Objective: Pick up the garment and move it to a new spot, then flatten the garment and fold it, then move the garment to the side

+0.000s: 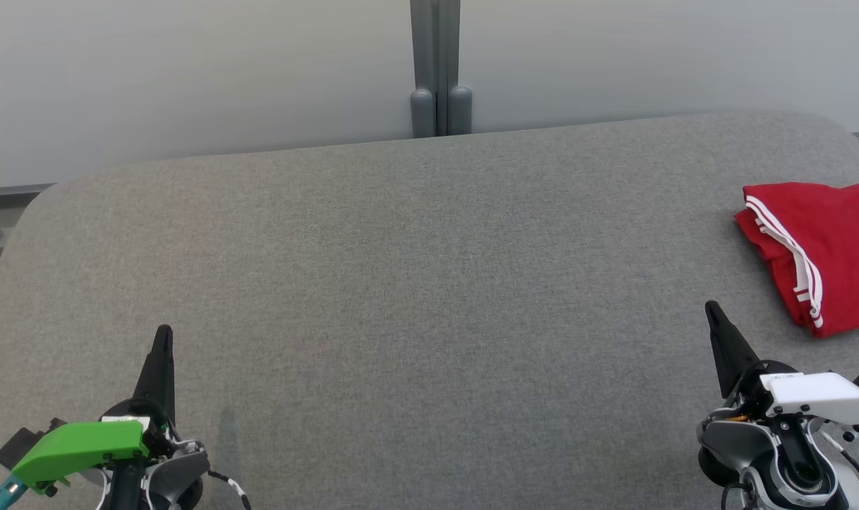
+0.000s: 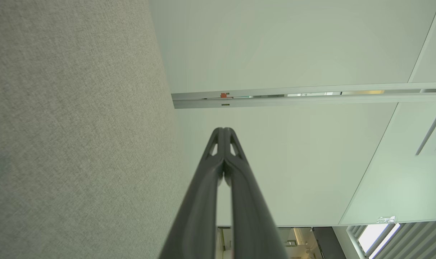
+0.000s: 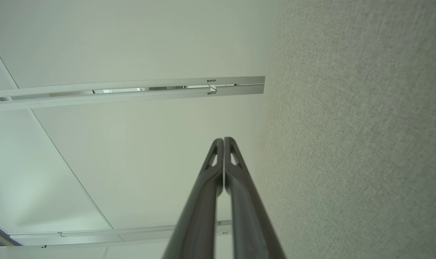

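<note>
The garment [image 1: 823,248], red with white stripes along an edge, lies folded at the far right of the grey fabric table [image 1: 415,283], partly cut off by the head view's right edge. My right gripper [image 1: 714,312] is shut and empty at the lower right, a short way left of and nearer than the garment. At the lower left my left gripper [image 1: 164,334] is shut and empty, far from the garment. In the wrist views each gripper's tips, left [image 2: 223,130] and right [image 3: 223,139], are pressed together beside the table surface, with nothing between them.
A pale wall with a grey vertical post [image 1: 438,67] runs behind the table's far edge. The table's rounded corners show at the far left and far right. Wall panels and a rail [image 2: 293,95] appear in the wrist views.
</note>
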Available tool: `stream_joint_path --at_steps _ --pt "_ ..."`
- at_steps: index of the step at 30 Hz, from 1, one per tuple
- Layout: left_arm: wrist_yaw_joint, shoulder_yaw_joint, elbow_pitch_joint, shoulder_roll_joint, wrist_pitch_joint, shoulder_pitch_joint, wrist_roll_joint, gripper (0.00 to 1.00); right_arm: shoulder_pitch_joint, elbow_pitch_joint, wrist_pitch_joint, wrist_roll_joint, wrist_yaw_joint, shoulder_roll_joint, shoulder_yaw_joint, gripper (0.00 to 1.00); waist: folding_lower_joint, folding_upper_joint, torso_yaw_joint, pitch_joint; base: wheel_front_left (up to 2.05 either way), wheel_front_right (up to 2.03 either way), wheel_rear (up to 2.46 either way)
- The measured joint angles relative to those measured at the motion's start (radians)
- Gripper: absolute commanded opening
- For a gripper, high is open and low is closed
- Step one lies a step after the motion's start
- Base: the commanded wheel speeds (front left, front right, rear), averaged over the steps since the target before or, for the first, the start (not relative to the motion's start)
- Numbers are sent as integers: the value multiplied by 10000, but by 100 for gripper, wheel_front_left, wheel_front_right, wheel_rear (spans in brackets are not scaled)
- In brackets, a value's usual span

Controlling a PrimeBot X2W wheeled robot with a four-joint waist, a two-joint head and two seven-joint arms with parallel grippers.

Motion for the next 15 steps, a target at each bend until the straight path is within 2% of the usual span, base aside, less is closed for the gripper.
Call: stream_joint_path --at_steps 15 --pt "-2 0 0 -2 0 0 -2 0 -1 0 0 0 0 0 0 0 0 0 0 0 0 0 0"
